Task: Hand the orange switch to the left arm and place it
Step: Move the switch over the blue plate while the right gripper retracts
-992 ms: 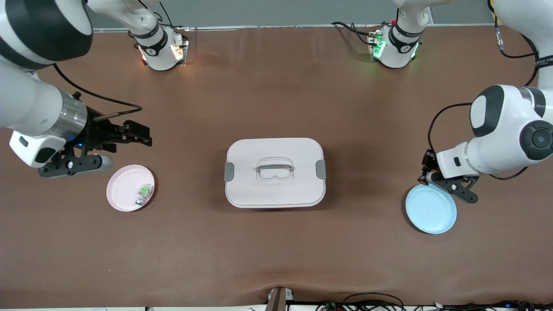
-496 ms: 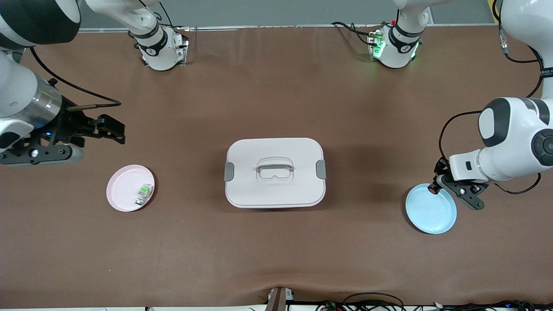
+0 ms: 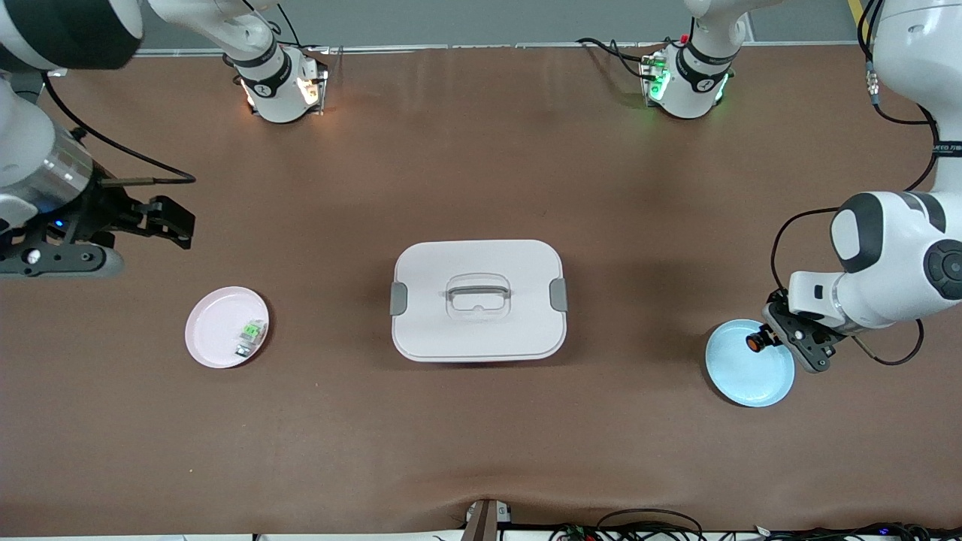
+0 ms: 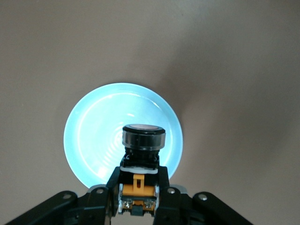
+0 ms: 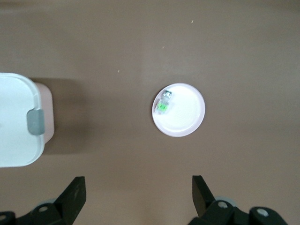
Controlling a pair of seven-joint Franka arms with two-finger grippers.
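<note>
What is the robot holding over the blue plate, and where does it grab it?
The left hand pinches the orange switch by its orange-and-black base end. The right hand holds nothing.

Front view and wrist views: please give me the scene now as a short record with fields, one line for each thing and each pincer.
switch: held in the left pincer, over the blue plate, not yet set down
left pincer: shut on the switch, over the blue plate's edge
right pincer: open, holds nothing, up over the table at the right arm's end
blue plate: at the left arm's end, nothing lying on it
pink plate: at the right arm's end, holds a green part
box: lid on, mid-table between the plates
</note>
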